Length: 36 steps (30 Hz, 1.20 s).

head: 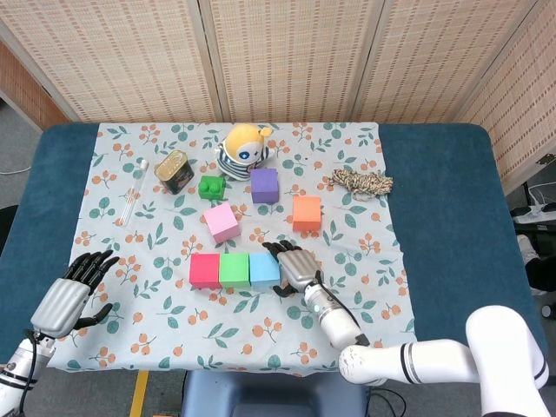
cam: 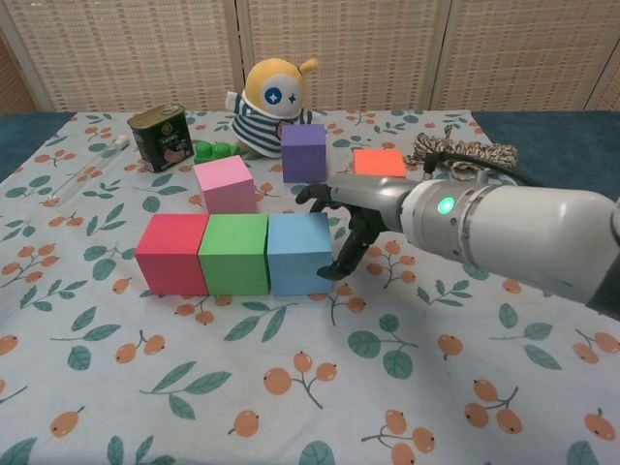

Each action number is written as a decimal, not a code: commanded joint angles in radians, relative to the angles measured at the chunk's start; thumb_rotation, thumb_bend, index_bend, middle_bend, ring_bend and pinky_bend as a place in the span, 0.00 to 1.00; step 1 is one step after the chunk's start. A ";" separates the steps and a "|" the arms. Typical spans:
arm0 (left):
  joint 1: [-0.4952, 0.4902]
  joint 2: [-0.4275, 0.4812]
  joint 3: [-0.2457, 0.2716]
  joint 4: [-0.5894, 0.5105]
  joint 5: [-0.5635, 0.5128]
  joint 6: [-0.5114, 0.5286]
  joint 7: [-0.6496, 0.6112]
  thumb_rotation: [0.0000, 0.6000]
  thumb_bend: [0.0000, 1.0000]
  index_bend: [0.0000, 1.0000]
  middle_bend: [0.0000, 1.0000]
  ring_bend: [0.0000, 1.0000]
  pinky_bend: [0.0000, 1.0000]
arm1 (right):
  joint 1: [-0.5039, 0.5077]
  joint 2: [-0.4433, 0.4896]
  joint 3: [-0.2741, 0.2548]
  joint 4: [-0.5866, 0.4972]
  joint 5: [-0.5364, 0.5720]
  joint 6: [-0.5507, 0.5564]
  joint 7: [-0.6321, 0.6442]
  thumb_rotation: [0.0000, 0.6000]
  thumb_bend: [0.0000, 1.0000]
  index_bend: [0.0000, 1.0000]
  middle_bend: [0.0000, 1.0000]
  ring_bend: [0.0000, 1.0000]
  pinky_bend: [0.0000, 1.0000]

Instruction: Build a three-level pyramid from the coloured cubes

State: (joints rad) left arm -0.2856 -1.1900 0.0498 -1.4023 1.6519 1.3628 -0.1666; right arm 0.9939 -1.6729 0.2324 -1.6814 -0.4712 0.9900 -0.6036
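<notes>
Grey left hand (head: 71,292): near the front-left edge of the cloth, well apart from every cube; dark fingers spread, grasping nothing.
Glass tube (head: 132,193): far beyond the left hand, lying flat by the cloth's left border.
Tin can (head: 175,170): beyond the row, to the left of the right hand, upright at the back.
Green brick (head: 210,187): just right of the can, in front of the striped doll (head: 241,149).
Red cube (head: 204,270): left end of the base row, farthest of the three from the right hand.
Green cube (head: 234,269): middle of the row, pressed against both neighbours.
Blue cube (head: 264,268): right end of the row, directly left of the right hand.
Pink cube (head: 221,222): behind the row, up and left of the right hand, standing alone and turned slightly.
Purple cube (head: 264,185): further back, beside the doll.
Right hand (head: 296,266): released, fingers apart and curved downward beside the blue cube's right face; touching or just clear, cannot tell.
Orange cube (head: 307,213): just behind the right hand.
Rope coil (head: 361,182): back right, well beyond the right hand.
Floral cloth (head: 365,287): under everything named.
</notes>
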 commanded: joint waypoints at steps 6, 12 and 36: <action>0.001 0.000 -0.001 0.003 -0.001 0.003 -0.002 1.00 0.35 0.00 0.00 0.00 0.08 | -0.042 0.100 -0.023 -0.086 -0.088 0.021 0.041 1.00 0.14 0.00 0.06 0.01 0.18; -0.002 -0.004 0.001 0.003 -0.002 -0.007 0.007 1.00 0.35 0.00 0.00 0.00 0.08 | -0.106 0.205 -0.075 -0.115 -0.226 0.022 0.098 1.00 0.13 0.05 0.05 0.00 0.17; -0.005 -0.008 0.001 0.004 -0.008 -0.017 0.012 1.00 0.35 0.00 0.00 0.00 0.08 | -0.098 0.153 -0.155 -0.037 -0.256 -0.122 0.133 1.00 0.36 0.18 0.05 0.00 0.15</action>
State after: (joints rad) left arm -0.2906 -1.1978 0.0511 -1.3983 1.6437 1.3460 -0.1547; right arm 0.8951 -1.5182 0.0770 -1.7188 -0.7284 0.8690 -0.4694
